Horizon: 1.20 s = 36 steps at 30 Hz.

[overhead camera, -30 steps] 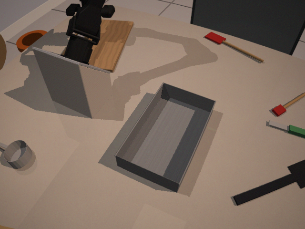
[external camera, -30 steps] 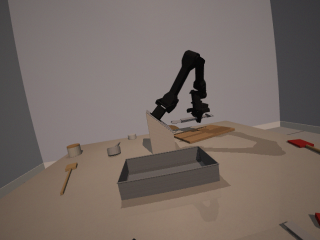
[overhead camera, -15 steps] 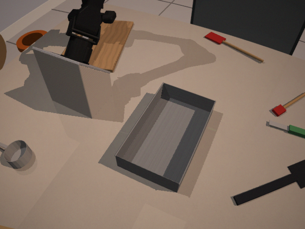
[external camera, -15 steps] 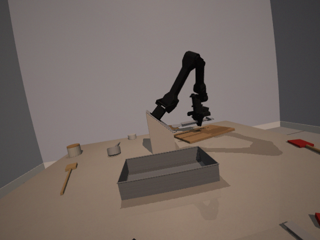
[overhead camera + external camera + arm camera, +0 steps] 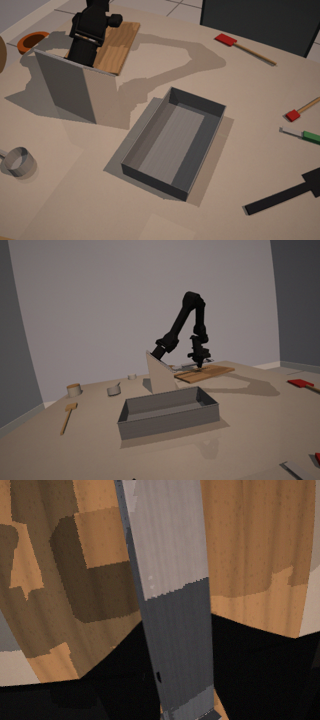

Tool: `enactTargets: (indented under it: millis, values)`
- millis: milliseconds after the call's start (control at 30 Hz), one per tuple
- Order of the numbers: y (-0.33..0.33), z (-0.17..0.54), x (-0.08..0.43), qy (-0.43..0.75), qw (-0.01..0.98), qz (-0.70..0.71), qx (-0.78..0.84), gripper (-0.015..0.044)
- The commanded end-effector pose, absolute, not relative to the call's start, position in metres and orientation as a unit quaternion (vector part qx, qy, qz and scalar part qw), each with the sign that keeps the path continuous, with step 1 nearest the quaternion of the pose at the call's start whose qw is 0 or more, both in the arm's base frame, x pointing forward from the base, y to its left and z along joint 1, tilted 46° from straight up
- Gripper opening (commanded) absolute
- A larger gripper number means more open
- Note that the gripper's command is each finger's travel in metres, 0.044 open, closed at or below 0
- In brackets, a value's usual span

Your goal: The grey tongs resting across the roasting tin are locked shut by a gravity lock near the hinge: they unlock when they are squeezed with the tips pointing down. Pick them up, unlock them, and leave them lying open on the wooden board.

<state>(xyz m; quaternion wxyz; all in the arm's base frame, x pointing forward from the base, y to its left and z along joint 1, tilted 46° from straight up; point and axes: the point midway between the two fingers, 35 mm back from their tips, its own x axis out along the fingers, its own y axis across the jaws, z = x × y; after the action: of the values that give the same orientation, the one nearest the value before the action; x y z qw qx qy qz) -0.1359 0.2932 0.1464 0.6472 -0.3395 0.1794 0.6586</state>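
My gripper point(image 5: 199, 365) point(image 5: 171, 619) points down over the wooden board and is shut on the grey tongs point(image 5: 189, 366) point(image 5: 167, 545). The tongs run between the two black fingers in the wrist view, roughly level and a little above the board in the exterior view. Whether their arms are locked or spread cannot be told. The wooden board point(image 5: 122, 38) point(image 5: 217, 370) point(image 5: 255, 540) lies behind the arm's stand. The arm hides the gripper and tongs in the top view. The roasting tin point(image 5: 155, 179) point(image 5: 168, 426) stands empty on the table.
The pale slanted stand point(image 5: 69, 85) point(image 5: 161, 376) under the arm is beside the board. An orange bowl point(image 5: 21, 47) sits past it. A red spatula point(image 5: 225, 39) point(image 5: 299, 382), a green-handled tool point(image 5: 311, 136) and a black turner point(image 5: 279, 196) lie right of the tin. A metal cup point(image 5: 20, 167) point(image 5: 113, 390) stands left.
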Motion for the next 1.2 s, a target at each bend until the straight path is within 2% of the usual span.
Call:
enactTargets:
  millis: [0,500,533,733,1167]
  values:
    - [0.293,0.147,-0.136,0.18,0.647,0.658,-0.339,0.0034]
    - [0.293,0.147,-0.136,0.18,0.647,0.658,-0.339,0.0427]
    - [0.293,0.147,-0.136,0.18,0.647,0.658,-0.339,0.044]
    - [0.301,0.17,-0.145,0.18,0.647,0.659,-0.338,0.044]
    - [0.315,0.294,-0.173,0.178,0.645,0.663,-0.336,0.044]
